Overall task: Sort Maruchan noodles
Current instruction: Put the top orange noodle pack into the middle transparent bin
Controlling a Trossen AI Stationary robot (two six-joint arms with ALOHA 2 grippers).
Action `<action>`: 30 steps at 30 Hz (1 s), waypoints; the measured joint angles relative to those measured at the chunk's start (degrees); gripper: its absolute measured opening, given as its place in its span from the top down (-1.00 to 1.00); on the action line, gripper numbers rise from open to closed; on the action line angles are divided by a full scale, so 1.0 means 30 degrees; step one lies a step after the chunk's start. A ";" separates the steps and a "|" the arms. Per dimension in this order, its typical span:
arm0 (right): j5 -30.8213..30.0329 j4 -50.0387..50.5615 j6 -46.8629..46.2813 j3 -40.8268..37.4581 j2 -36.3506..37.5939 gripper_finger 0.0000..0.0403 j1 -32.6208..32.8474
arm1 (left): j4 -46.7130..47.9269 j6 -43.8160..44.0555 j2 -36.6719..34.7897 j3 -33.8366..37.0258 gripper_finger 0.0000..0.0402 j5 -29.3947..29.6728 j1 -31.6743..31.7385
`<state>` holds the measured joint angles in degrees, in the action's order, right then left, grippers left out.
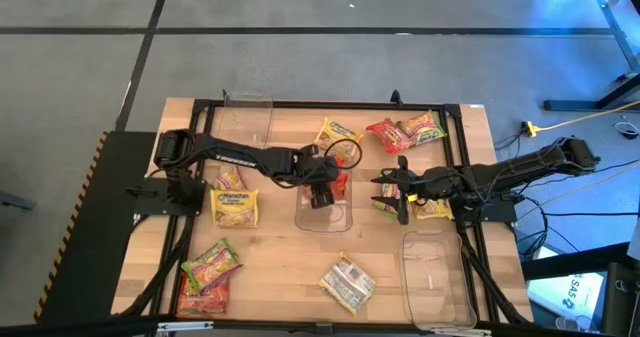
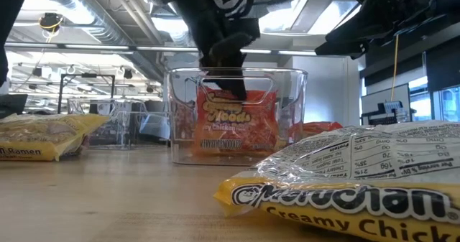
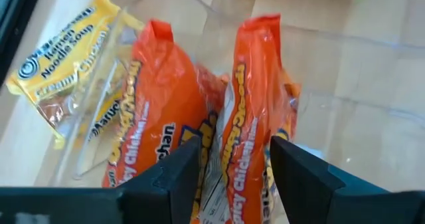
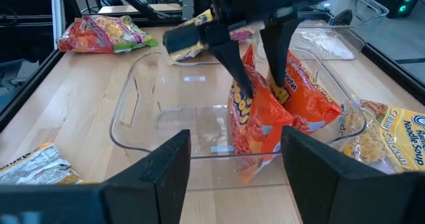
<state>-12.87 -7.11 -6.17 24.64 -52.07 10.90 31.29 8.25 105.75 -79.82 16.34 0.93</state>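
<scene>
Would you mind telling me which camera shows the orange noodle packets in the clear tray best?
The right wrist view: both orange noodle packets stand in the clear tray, the left tool around one. The left wrist view crops them close, the low view shows them through the tray wall, and the high view mostly hides them under the arm.

Two dark jointed arms, black wedge-shaped fingers
</scene>
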 joint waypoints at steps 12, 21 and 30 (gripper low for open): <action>0.0003 -0.0007 0.0012 0.0000 0.0000 -0.02 -0.0015 | 0.3863 -0.0125 -0.0413 -0.4442 0.12 0.0083 -0.0356; -0.0369 -0.0116 0.0034 0.0000 0.0013 -0.02 -0.0015 | 0.1559 -0.0459 -0.3474 -0.1422 0.12 0.2848 -0.2155; -0.1120 -0.0967 0.0012 0.0004 0.0000 -0.02 -0.0030 | -1.2641 -0.1325 -0.7500 0.8722 0.12 -0.0142 -0.2667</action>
<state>-16.23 -10.02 -6.13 24.65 -52.07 10.81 -6.64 4.28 83.25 -53.66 15.91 -7.07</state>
